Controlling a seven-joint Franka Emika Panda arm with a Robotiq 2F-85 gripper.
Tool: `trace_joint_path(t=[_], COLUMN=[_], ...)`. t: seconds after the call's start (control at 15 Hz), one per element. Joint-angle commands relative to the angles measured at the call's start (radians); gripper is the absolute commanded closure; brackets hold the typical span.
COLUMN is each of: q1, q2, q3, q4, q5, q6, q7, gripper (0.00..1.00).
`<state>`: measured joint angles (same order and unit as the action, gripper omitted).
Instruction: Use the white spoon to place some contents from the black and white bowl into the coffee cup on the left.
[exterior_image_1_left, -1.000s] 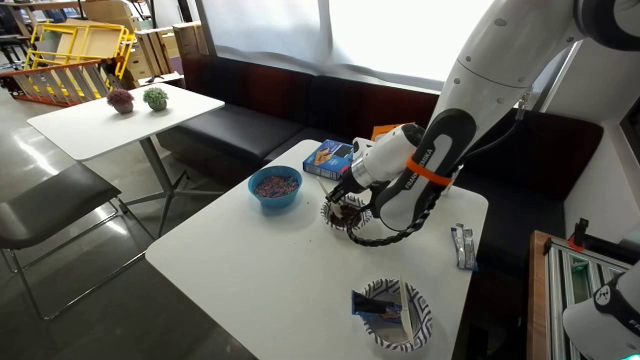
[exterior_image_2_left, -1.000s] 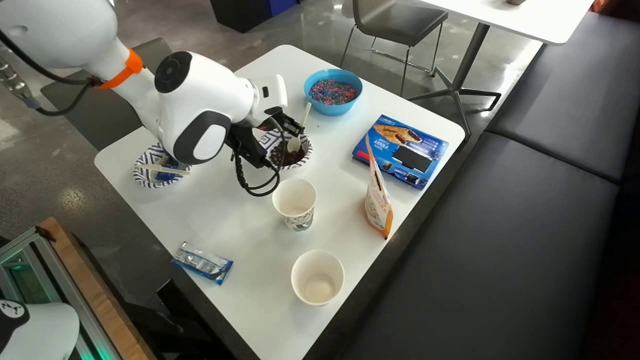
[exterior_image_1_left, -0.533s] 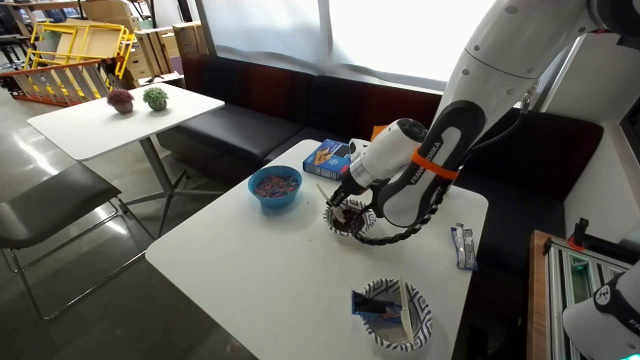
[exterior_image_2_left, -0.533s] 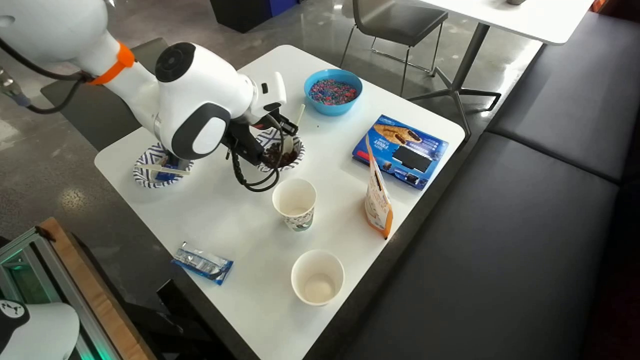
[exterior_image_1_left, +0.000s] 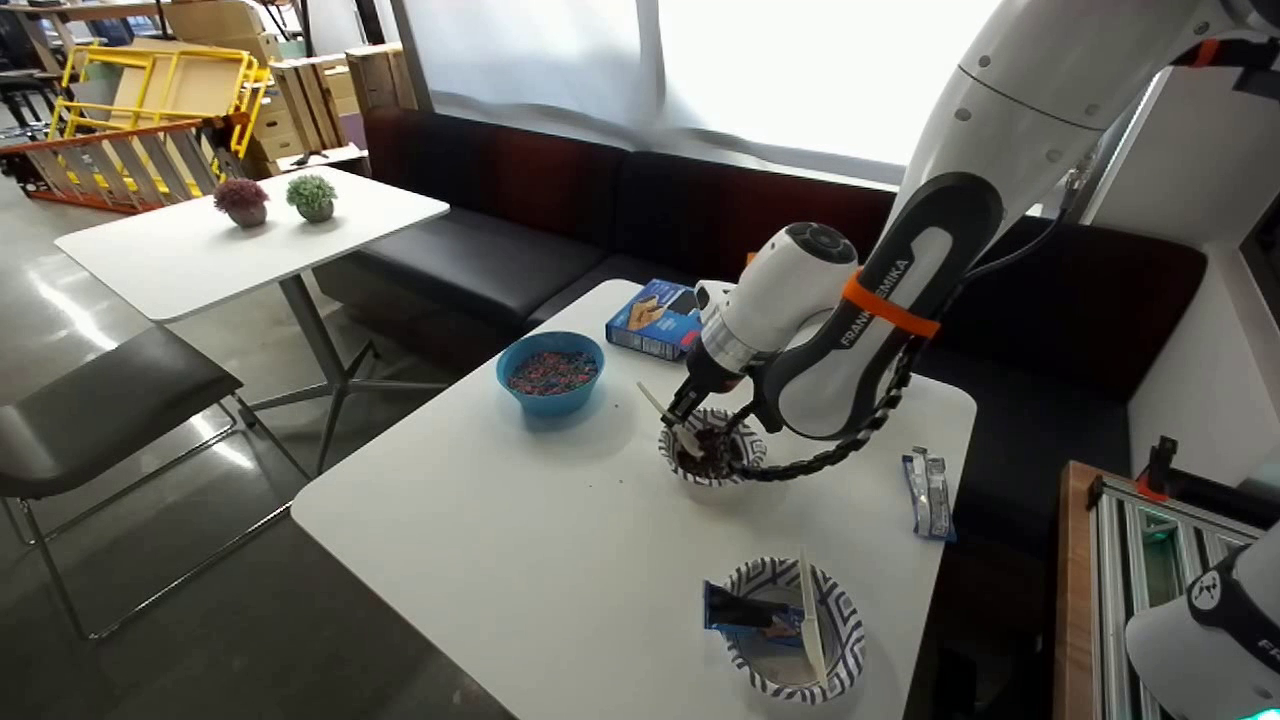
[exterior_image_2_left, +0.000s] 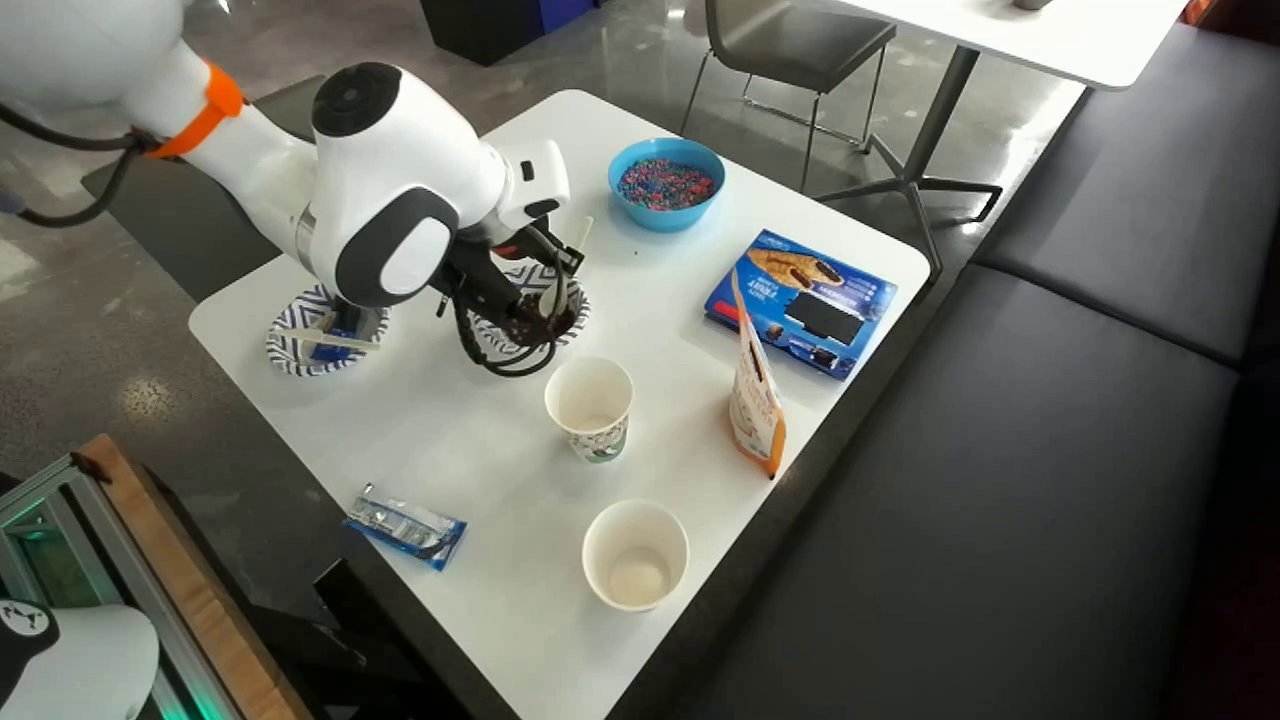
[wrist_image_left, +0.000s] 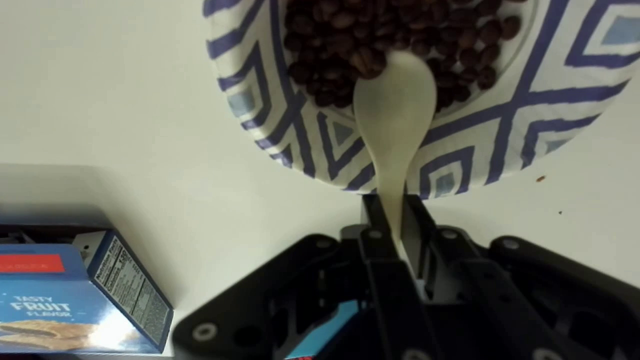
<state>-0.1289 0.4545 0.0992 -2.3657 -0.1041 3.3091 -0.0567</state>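
Note:
My gripper (wrist_image_left: 391, 201) is shut on the handle of the white spoon (wrist_image_left: 395, 105); it also shows in both exterior views (exterior_image_1_left: 675, 410) (exterior_image_2_left: 570, 260). The spoon's head lies in the dark brown beans, with a bean or two against its tip. The black and white bowl (wrist_image_left: 452, 172) stands on the table under the fingers, also seen in both exterior views (exterior_image_1_left: 748, 458) (exterior_image_2_left: 582, 310). Two white paper cups stand in an exterior view: a patterned cup (exterior_image_2_left: 590, 400) near the bowl and a farther cup (exterior_image_2_left: 636, 560). Which is the left coffee cup I cannot tell.
A blue bowl (exterior_image_1_left: 560, 403) of coloured bits and a blue snack box (exterior_image_2_left: 800, 300) stand nearby. An upright orange-white bag (exterior_image_2_left: 757, 410) and a wrapped packet (exterior_image_2_left: 405, 525) flank the cups. A larger striped dish (exterior_image_1_left: 850, 650) holds a wrapper and another spoon.
The gripper and spoon have shifted steadily away from the blue bowl and snack box. The black and white bowl has slid the same way with them. The cups have not moved.

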Motion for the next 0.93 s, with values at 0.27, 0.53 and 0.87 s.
trace_joint_path(t=[0.27,0.53,0.87], q1=[-0.164,-0.254,-0.376], q2=[-0.050,-0.065,-0.075], q3=[0.151,0.237,0.352], q4=[-0.046,-0.059,-0.065], q5=[-0.025,-0.015,0.004], q6=[-0.114,-0.178,-0.262], q7=[-0.052,-0.095,-0.155], gripper=[0.96,0.96,0.96])
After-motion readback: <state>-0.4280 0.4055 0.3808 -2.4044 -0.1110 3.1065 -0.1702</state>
